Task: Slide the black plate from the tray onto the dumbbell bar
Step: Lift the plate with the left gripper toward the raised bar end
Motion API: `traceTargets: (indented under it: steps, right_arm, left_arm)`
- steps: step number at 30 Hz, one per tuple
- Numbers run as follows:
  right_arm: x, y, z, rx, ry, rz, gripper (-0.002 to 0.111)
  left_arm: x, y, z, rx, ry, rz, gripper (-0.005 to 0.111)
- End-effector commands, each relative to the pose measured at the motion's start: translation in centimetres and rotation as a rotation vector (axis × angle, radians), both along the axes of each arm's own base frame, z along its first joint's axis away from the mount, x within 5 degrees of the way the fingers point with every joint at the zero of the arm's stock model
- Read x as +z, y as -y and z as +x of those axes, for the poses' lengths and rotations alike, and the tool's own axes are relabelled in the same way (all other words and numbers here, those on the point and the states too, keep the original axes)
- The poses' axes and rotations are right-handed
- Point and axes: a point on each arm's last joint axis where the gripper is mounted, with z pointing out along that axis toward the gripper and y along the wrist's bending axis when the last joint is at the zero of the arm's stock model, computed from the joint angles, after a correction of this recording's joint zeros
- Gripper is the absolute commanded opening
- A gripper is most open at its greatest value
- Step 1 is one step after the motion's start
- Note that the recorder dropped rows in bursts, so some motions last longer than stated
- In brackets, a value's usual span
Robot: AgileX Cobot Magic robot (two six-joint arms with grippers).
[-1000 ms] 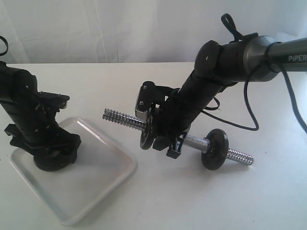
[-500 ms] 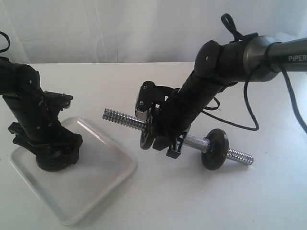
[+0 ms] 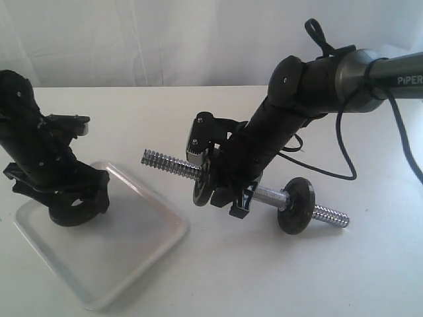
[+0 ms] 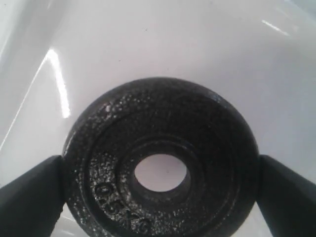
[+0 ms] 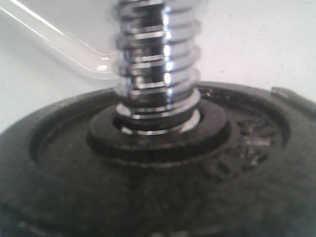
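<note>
Left wrist view showed my left gripper (image 4: 160, 183) clenched on the small matte-black cast disc, the black plate (image 4: 163, 118), at 3 and 9 o'clock on its rim, over the glossy white tray (image 4: 148, 44). I judged it heavy, rigid and grainy. The right gripper was closed on the bar.

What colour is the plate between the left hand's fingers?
The plate is matte black, pebbled; the left wrist view shows it best.

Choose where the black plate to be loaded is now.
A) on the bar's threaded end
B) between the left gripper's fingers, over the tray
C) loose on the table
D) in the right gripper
B: both fingers of the left gripper press the black plate at its rim, the tray behind it.
</note>
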Motion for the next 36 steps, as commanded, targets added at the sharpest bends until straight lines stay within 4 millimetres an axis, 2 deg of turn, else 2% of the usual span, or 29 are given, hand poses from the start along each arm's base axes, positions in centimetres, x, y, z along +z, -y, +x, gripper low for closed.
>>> traceTargets:
  steps: [1, 6, 10, 18, 24, 31, 36]
  right_arm:
    - [2.9, -0.2, 0.2, -0.035, 0.073, 0.083, 0.000]
    - [2.9, -0.2, 0.2, -0.034, 0.071, 0.083, 0.000]
    - [2.9, -0.2, 0.2, -0.034, 0.071, 0.083, 0.000]
    - [2.9, -0.2, 0.3, -0.039, 0.081, 0.084, 0.000]
    - [2.9, -0.2, 0.4, -0.045, 0.090, 0.089, 0.000]
    - [2.9, -0.2, 0.4, -0.044, 0.088, 0.088, 0.000]
    - [2.9, -0.2, 0.4, -0.045, 0.091, 0.089, 0.000]
  left_arm:
    - [1.5, -0.5, -0.1, 0.021, -0.003, -0.158, 0.000]
    - [2.6, -0.5, 0.4, -0.001, 0.013, -0.401, 0.000]
    - [3.9, -1.3, 0.8, -0.013, 0.052, -0.614, 0.000]
    - [5.3, -3.0, 1.1, -0.028, 0.097, -0.806, 0.000]
    - [6.1, -2.4, 0.7, -0.118, 0.085, -0.960, 0.000]
    - [4.4, -2.3, 0.7, -0.111, 0.040, -1.012, 0.000]
    - [4.1, -2.0, 0.9, -0.128, 0.106, -1.124, 0.000]
